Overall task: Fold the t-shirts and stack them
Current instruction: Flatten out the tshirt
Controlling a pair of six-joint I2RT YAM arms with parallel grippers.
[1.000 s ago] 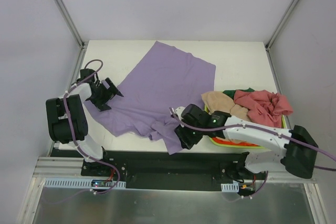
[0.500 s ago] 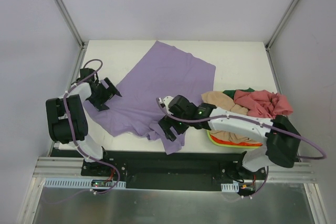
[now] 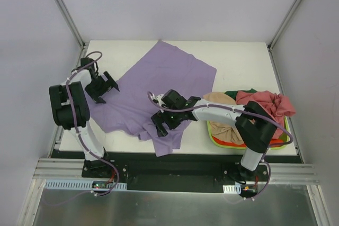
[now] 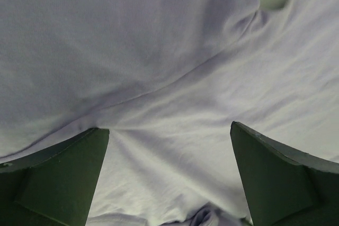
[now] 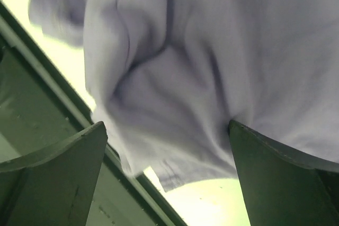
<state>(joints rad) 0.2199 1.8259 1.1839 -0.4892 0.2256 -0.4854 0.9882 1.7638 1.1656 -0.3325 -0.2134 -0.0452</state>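
A large lavender t-shirt (image 3: 164, 80) lies spread across the table, its near edge bunched and hanging over the front edge. Tan (image 3: 221, 101), pinkish-red (image 3: 263, 105) and dark green (image 3: 249, 91) t-shirts are heaped at the right. My left gripper (image 3: 109, 90) is open at the lavender shirt's left edge. In the left wrist view its fingers (image 4: 58, 178) rest wide apart on smooth lavender cloth (image 4: 169, 67). My right gripper (image 3: 159, 128) hangs open over the bunched near edge. Creased cloth (image 5: 175, 78) lies beyond its spread fingers (image 5: 58, 173), with nothing held.
A lime-green basket (image 3: 215, 140) stands at the right front under the heaped shirts. The table's front edge and a dark rail (image 5: 47, 130) run just below the right gripper. White tabletop (image 3: 241, 59) shows at the back right. Frame posts rise at the two back corners.
The right gripper opened, letting go of the lavender cloth, and swung left over the bunched near edge. The shirt's near corner shifted left. The left gripper moved slightly away from the front.
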